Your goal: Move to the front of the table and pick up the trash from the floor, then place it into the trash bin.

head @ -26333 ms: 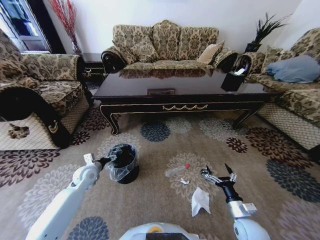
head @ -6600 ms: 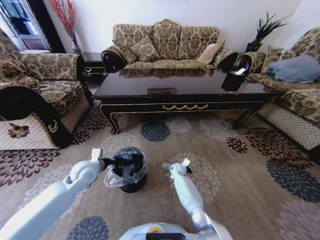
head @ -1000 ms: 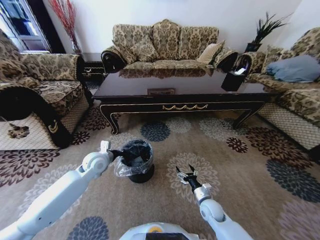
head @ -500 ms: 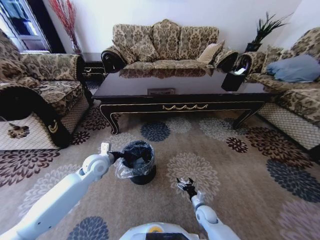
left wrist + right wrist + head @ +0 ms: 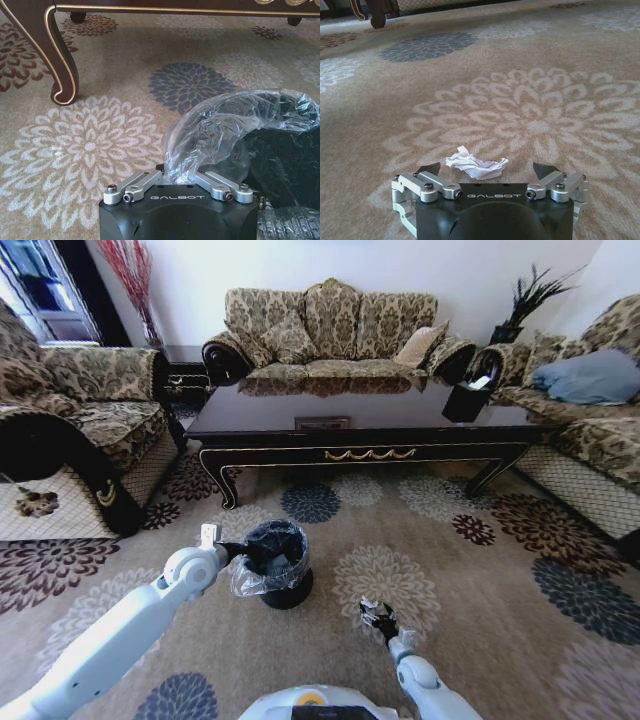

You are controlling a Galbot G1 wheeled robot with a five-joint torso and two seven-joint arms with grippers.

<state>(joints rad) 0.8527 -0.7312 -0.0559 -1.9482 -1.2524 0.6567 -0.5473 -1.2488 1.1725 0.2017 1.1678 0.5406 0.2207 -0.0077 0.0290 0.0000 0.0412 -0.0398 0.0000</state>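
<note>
The trash bin (image 5: 277, 562) is a small round black bin with a crinkly plastic liner, standing on the carpet in front of the table (image 5: 362, 412). My left gripper (image 5: 241, 551) is shut on the liner at the bin's rim; in the left wrist view the left gripper (image 5: 178, 175) pinches the bag (image 5: 215, 130). My right gripper (image 5: 379, 618) hangs low over the carpet to the right of the bin, open. In the right wrist view a crumpled white paper piece of trash (image 5: 476, 166) lies on the floor between the open fingers of the right gripper (image 5: 487, 171).
Patterned sofas (image 5: 330, 325) stand behind and on both sides of the table. A black holder (image 5: 466, 400) with white paper sits on the table's right end. A curved table leg (image 5: 60, 65) stands close to the bin. Open carpet (image 5: 500, 570) lies to the right.
My right gripper has come down and back toward me, now just above the carpet over the paper. The left gripper still holds the bin's liner; the bin has moved to the right.
</note>
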